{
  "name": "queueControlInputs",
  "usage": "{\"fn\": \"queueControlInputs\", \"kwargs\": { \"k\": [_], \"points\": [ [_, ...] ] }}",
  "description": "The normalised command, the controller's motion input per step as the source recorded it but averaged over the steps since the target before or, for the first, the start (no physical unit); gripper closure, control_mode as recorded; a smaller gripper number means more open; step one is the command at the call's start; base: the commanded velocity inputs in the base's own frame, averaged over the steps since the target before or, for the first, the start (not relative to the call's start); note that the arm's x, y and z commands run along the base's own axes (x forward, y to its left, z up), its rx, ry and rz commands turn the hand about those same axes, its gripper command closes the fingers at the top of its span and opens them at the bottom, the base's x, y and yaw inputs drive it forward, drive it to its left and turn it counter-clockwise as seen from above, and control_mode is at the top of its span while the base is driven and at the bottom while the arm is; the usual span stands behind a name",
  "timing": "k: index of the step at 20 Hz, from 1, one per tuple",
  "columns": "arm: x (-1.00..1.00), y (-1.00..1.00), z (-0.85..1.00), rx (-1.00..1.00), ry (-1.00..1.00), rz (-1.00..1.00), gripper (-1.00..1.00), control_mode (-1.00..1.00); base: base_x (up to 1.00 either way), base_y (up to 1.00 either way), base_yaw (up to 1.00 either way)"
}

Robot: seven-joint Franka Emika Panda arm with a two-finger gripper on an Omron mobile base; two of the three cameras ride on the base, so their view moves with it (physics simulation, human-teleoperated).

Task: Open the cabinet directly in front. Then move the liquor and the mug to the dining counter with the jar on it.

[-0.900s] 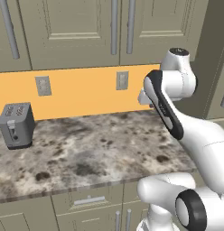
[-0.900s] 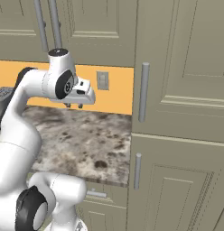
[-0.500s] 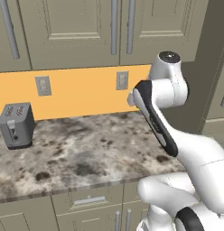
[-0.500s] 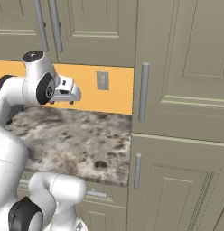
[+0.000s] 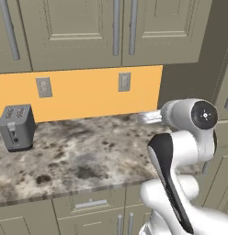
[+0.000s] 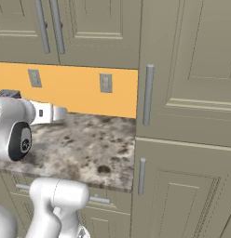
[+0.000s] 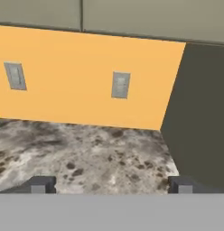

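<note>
Grey-beige cabinet (image 5: 120, 32) doors closed

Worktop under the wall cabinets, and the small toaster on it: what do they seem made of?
The grey-brown speckled worktop looks like polished marble or granite: mottled dark and pale patches. The small grey boxy toaster looks like brushed metal, possibly plastic: flat, even grey sides.

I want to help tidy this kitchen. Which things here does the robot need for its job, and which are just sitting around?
Needed for the job:
- the cabinet, doors shut
- the gripper, jaws wide apart, holding nothing

Just sitting around:
- the toaster on the worktop
- two wall outlets on the orange wall
</note>
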Motion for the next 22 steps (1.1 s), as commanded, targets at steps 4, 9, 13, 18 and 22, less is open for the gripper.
{"fn": "queueControlInputs", "kwargs": {
  "k": [4, 9, 13, 18, 22],
  "points": [
    [-0.7, 0.0, 0.17, 0.0, -0.64, 0.0, -1.0, -1.0, 0.0, 0.0, 0.0],
    [-0.62, -0.2, 0.13, 0.01, -0.55, 0.0, -1.0, -1.0, 0.0, 0.0, 0.0],
    [-0.39, -0.23, 0.01, 0.11, -0.41, 0.0, -1.0, -1.0, 0.0, 0.0, 0.0],
    [-0.01, 0.0, 0.0, 0.02, -0.04, 0.0, -1.0, -1.0, 0.0, 0.0, 0.0],
    [-0.01, 0.0, 0.25, 0.02, -0.16, 0.0, -1.0, -1.0, 0.0, 0.0, 0.0]
  ]
}}
